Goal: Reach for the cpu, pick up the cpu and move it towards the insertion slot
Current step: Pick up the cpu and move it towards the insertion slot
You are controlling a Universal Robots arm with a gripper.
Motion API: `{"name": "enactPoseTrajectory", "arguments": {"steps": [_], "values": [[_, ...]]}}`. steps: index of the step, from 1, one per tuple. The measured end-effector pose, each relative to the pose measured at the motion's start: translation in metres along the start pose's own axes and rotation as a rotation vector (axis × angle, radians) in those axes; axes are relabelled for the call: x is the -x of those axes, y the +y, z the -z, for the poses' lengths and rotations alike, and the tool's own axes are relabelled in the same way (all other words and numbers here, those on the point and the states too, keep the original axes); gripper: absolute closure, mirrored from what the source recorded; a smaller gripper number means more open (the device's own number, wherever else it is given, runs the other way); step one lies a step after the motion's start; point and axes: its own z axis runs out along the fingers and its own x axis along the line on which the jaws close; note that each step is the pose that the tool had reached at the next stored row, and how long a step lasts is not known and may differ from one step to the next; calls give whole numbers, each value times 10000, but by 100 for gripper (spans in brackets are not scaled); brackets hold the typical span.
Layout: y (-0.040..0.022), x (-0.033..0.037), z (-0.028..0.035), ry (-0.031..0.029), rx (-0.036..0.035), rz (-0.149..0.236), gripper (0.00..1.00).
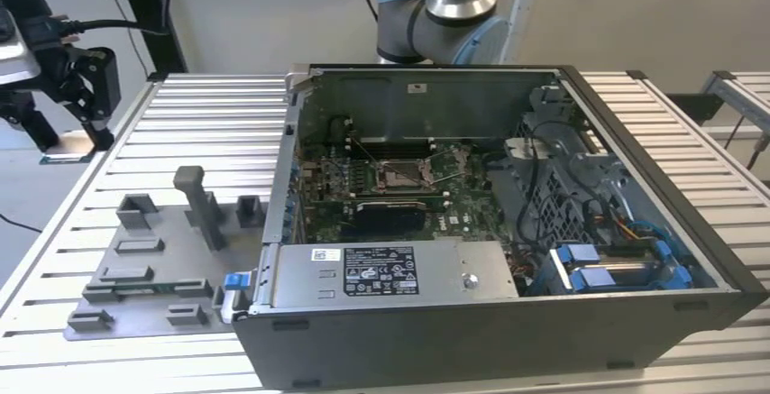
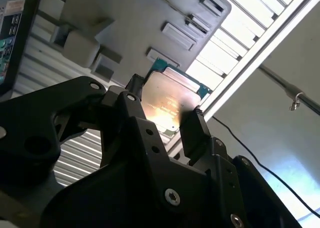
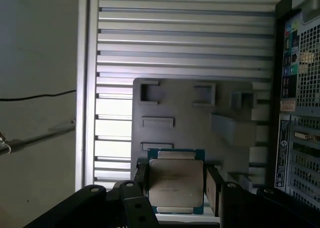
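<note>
A: Biggest first?
B: Ribbed silver metal worktop [image 1: 108, 142], bearing an open dark grey computer case [image 1: 481, 331] with a green motherboard [image 1: 323, 197] inside; flat grey plastic fixture plate [image 1: 169, 263] at eight o'clock of the case in the exterior view.
A: Black two-fingered hand [image 3: 176, 184]?
B: Part closed, pinching the small square silvery cpu [image 3: 176, 180] [image 2: 167, 105] by two opposite edges, in both wrist views; held clear of the plate, well apart from the square silver metal-framed insertion slot [image 1: 403, 173] at the board's centre.
A: Risks?
B: Probably slipping or tilting in so narrow an edge grip; clipping the case wall on entry.
A: Hidden?
B: Chip's underside; one edge cut off behind the hand; slot's lever and pins hard to make out.
</note>
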Motion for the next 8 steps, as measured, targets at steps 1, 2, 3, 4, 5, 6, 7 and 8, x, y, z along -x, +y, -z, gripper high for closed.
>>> {"name": "enactPoseTrajectory", "arguments": {"steps": [1, 2, 3, 4, 5, 6, 7, 8], "values": [[0, 14, 0, -1, 0, 0, 100], [0, 26, 0, -1, 1, 0, 100], [-1, 54, 0, 0, 0, 0, 100], [-1, 72, 0, 0, 0, 0, 100], [-2, 89, 0, -1, 0, 0, 100], [-2, 107, 0, 0, 0, 1, 100], [-2, 125, 0, -1, 1, 1, 100], [-2, 143, 1, 0, 0, 0, 100]]}}
